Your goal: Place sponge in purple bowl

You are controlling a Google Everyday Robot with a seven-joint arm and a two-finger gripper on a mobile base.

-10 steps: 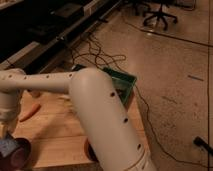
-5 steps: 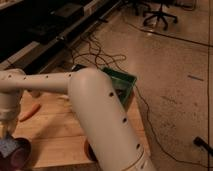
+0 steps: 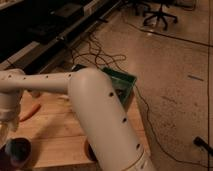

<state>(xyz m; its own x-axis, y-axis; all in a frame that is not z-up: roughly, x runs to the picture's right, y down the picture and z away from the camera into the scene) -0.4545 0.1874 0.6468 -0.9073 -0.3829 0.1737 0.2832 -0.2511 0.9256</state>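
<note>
Arm (image 3: pixel 100 107) fills most of the frame: fat white link w/ small dark holes running from bottom centre up to an elbow, then a thinner link going left to the wrist at the left edge. Gripper (image 3: pixel 4 134) is at far left, pointing down at the wooden table (image 3: pixel 55 135), mostly cut off by the frame edge. Finger state: cannot tell, they're not visible enough.

Purple bowl (image 3: pixel 17 152) sits at bottom-left corner on the table, dark rim, something reddish/blue inside, too dim to ID. It's just below and beside the gripper. Sponge: can't pick it out for sure; poss. the bluish bit in the bowl, but that's a weak call.

Other stuff: small orange item (image 3: pixel 30 111) lying on the table near the wrist, carrot-like. Green bin (image 3: pixel 122 85) at the table's far right corner, partly behind the elbow. Reddish-brown dish (image 3: pixel 90 150) peeks out under the big link at the table's front edge. Black cables (image 3: pixel 97 55) snake over the speckled floor; office chair base (image 3: pixel 160 12) top right.
</note>
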